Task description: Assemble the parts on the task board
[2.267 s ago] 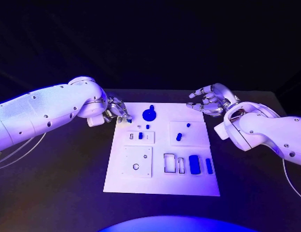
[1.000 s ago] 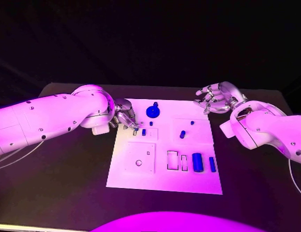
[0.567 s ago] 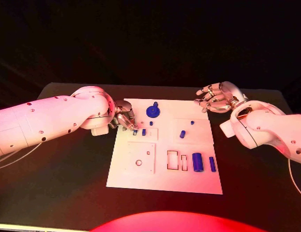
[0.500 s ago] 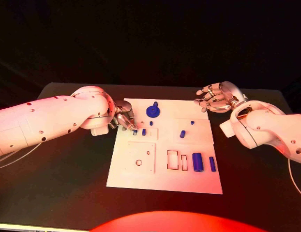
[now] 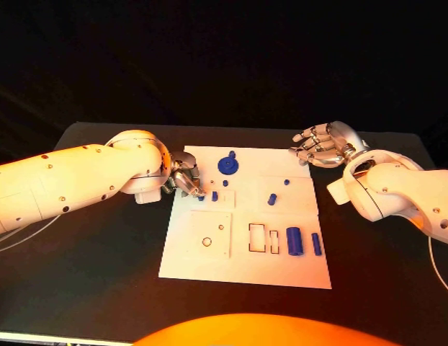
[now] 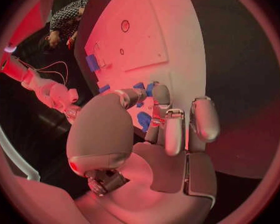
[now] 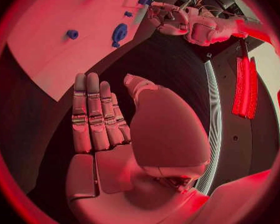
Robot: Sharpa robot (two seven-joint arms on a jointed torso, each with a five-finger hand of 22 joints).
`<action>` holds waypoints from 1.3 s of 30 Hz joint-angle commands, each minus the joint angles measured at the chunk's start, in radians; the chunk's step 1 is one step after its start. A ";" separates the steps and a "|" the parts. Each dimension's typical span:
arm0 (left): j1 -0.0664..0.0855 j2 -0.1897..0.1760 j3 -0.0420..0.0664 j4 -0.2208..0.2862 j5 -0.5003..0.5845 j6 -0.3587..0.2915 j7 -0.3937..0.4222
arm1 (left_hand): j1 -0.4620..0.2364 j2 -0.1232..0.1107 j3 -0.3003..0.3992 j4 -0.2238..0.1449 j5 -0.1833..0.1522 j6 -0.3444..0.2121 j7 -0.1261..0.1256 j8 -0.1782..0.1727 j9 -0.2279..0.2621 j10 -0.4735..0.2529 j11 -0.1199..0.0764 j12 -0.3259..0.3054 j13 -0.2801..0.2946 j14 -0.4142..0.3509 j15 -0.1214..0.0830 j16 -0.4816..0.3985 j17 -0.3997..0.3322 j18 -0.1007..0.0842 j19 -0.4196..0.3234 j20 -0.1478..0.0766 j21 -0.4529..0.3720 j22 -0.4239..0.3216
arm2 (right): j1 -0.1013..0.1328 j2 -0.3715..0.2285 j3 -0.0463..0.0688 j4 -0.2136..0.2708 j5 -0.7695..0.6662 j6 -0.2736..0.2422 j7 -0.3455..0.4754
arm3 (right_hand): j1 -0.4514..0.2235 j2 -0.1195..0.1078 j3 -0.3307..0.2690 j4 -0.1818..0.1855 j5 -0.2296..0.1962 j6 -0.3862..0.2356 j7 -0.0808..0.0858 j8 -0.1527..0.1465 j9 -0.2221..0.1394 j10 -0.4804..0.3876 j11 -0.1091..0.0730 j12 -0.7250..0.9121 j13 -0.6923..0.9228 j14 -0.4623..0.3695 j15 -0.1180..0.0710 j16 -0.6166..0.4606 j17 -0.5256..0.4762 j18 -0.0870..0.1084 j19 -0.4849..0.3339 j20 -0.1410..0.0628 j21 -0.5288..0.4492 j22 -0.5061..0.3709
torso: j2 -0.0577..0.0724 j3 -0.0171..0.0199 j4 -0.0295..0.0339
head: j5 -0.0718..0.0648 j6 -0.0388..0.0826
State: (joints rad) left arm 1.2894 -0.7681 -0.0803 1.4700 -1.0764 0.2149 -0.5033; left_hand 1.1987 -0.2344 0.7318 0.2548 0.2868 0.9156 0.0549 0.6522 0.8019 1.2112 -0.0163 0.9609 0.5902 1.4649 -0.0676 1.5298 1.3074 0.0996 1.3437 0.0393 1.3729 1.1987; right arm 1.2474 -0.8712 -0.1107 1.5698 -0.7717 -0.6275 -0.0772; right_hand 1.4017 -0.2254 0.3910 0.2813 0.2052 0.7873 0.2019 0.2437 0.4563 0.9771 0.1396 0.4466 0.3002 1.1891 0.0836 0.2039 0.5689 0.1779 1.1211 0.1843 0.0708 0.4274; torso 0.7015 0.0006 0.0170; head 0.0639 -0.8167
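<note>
The task board [image 5: 247,268] lies in the middle of the black table [image 5: 78,274], its long side running from twelve to six o'clock in the head view. Small blue parts are spread over it: a round disc part [image 5: 227,166] near the board's twelve o'clock end, a short peg [image 5: 272,199] at about two o'clock from the board's centre, and two longer blocks [image 5: 292,241] toward five o'clock, lying beside empty rectangular slots [image 5: 255,238]. A square plate with a small ring hole [image 5: 207,242] sits toward seven o'clock.

The left hand [image 5: 186,177] is down at the board's ten o'clock edge, its fingers drawn in close over a small blue part [image 5: 214,196]. In the left wrist view, fingertips [image 6: 157,92] touch or sit right against a blue piece [image 6: 144,120], but I cannot tell whether the piece is truly pinched or only being nudged. The narrow, bent pose suits fine work on a small part standing in its seat.

The right hand [image 5: 322,146] hangs off the board's one o'clock corner, above the table, holding nothing; the right wrist view shows its fingers [image 7: 93,112] straight and side by side with the thumb apart. It is probably parked there to keep the board free for the left hand's work.
</note>
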 commanded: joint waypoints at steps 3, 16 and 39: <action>-0.007 0.002 0.000 -0.002 -0.008 0.019 0.002 | 0.002 0.009 0.188 -0.182 0.003 0.007 0.001 0.005 0.001 0.011 -0.003 0.004 0.001 0.087 -0.006 0.004 0.204 -0.018 0.006 0.000 0.003 0.002 | -0.001 0.000 0.000 -0.001 0.006 0.010 0.017 | -0.006 -0.002 0.002 -0.004 -0.006 -0.006 0.017 0.005 -0.002 -0.002 0.005 -0.006 -0.004 -0.008 -0.001 -0.005 -0.002 0.004 -0.007 0.004 -0.006 -0.004 | 0.000 0.0002 -0.0002 | -0.006 -0.001; -0.011 0.000 0.000 -0.006 -0.031 0.010 0.003 | 0.001 0.009 0.189 -0.182 0.005 0.008 0.001 0.005 0.001 0.012 -0.003 0.004 0.001 0.088 -0.006 0.004 0.204 -0.018 0.006 0.000 0.004 0.002 | -0.001 -0.001 0.000 0.002 0.010 0.009 0.019 | -0.006 -0.002 0.001 -0.004 -0.006 -0.008 0.018 0.006 -0.002 -0.003 0.006 -0.008 -0.011 -0.009 0.001 -0.009 -0.005 0.004 -0.009 0.006 -0.006 -0.010 | 0.000 0.0011 -0.0005 | -0.009 0.005; -0.016 -0.029 0.009 0.023 0.022 -0.105 0.032 | -0.002 0.003 0.197 -0.194 0.013 0.013 -0.002 0.006 0.001 0.023 -0.006 0.014 0.014 0.089 -0.008 0.006 0.208 -0.022 0.017 -0.002 0.014 0.019 | -0.001 -0.005 0.000 0.003 0.012 0.011 0.018 | -0.007 -0.001 0.000 -0.003 -0.006 -0.011 0.020 0.009 -0.003 -0.005 0.008 -0.009 -0.019 -0.012 0.002 -0.015 -0.009 0.004 -0.012 0.008 -0.007 -0.018 | 0.000 -0.0002 0.0000 | -0.012 -0.001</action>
State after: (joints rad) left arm 1.2740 -0.7962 -0.0723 1.4889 -1.0739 0.1498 -0.4895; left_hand 1.1985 -0.2346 0.7328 0.2538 0.2936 0.9245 0.0537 0.6541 0.8018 1.2234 -0.0180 0.9725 0.6050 1.4649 -0.0676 1.5332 1.3074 0.0834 1.3545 0.0357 1.3823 1.2174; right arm 1.2465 -0.8755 -0.1109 1.5718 -0.7619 -0.6263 -0.0716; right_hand 1.4016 -0.2252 0.3909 0.2814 0.2052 0.7838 0.1984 0.2476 0.4546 0.9736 0.1432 0.4431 0.2816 1.1858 0.0873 0.1921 0.5611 0.1778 1.1141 0.1916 0.0675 0.4098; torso 0.7020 0.0005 0.0166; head 0.0518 -0.8169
